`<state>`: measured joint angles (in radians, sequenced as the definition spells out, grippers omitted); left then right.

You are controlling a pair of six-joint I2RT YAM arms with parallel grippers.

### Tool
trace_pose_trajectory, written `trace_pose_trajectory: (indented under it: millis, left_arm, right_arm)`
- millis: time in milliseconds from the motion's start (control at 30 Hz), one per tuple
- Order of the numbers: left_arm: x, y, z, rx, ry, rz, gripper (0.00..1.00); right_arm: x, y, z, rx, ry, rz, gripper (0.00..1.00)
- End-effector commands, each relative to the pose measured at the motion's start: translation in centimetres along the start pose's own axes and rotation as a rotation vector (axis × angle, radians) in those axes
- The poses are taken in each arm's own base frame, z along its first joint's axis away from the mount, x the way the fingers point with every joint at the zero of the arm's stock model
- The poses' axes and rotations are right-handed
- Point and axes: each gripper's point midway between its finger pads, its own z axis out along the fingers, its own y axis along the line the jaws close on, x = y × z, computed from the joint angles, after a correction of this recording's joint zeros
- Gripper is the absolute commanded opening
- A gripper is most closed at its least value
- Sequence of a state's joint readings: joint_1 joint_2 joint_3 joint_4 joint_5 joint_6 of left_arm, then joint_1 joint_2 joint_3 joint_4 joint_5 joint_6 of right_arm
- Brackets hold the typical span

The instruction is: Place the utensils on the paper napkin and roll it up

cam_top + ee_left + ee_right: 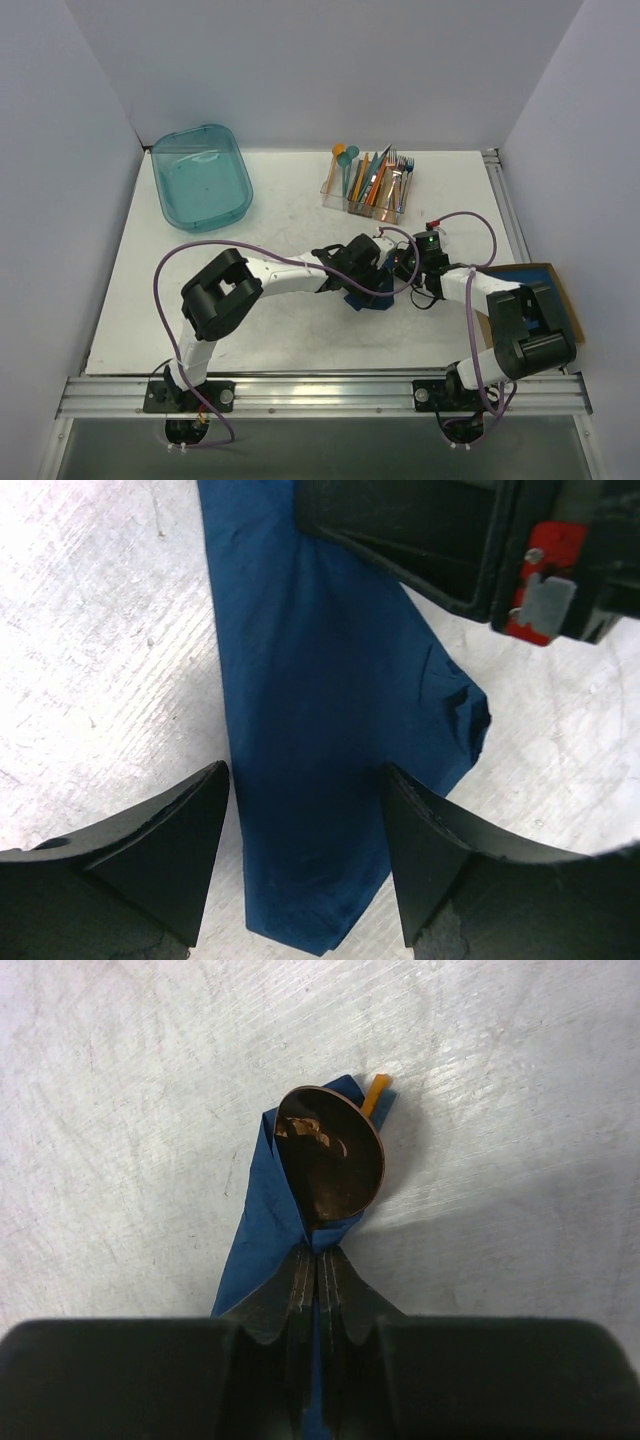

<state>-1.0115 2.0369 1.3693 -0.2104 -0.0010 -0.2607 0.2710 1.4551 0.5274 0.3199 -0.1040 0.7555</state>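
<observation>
1. Two arms meet over the middle of the white table, their wrists close together above the dark blue paper napkin.
2. One of them, the right gripper, is clenched. Its fingers are pressed flat together on the napkin's gathered paper just below the bowl of the copper spoon, and a thin strip of blue shows between the pads.
3. Only the spoon's round bowl is visible, lying on the napkin just past the fingertips. Paper is folded in from both sides toward its neck, and the handle is hidden under paper and gripper.
4. Beside the bowl a slim orange tip pokes out past the napkin's far edge. What kind of utensil it belongs to cannot be told.
5. The left gripper is released. Its fingers stand apart, one on each side of the napkin, and whether they touch the paper cannot be told.
6. From the left wrist, the napkin is a long narrow folded band lying on the table, with a crumpled corner sticking out to one side. The right gripper's black body, with a red part on it, sits over its far end.
7. Farther back stands a clear organizer holding orange, teal and blue cutlery.
8. A teal tub sits at the far left corner.
9. A brown-rimmed tray with a dark blue inside lies at the table's right edge, beside the right arm.
</observation>
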Motion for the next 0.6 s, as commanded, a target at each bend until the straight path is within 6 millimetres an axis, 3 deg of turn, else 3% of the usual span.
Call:
trace_pose_trajectory:
  millis: [0,233,367,500,567]
  left_arm:
    - [4.5,-0.2,0.6,0.028,0.134,-0.043,0.71]
    - [2.8,0.7,-1.0,0.032,0.079,-0.083,0.77]
    - [1.1,2.0,-3.2,0.014,0.019,-0.111,0.84]
    - [0.3,4.6,-5.5,-0.042,-0.035,-0.164,0.97]
    - [-0.8,5.1,-6.9,-0.05,-0.091,-0.191,0.94]
  right_arm:
    - [1.5,-0.9,0.3,0.023,0.044,-0.015,0.0]
    - [0.7,-0.1,0.4,-0.019,0.014,-0.055,0.0]
    - [0.2,0.4,0.3,-0.043,-0.011,-0.076,0.0]
    - [-0.5,1.3,0.0,-0.085,-0.042,-0.097,0.0]
    - [-0.7,1.9,-0.2,-0.116,-0.049,-0.115,0.0]
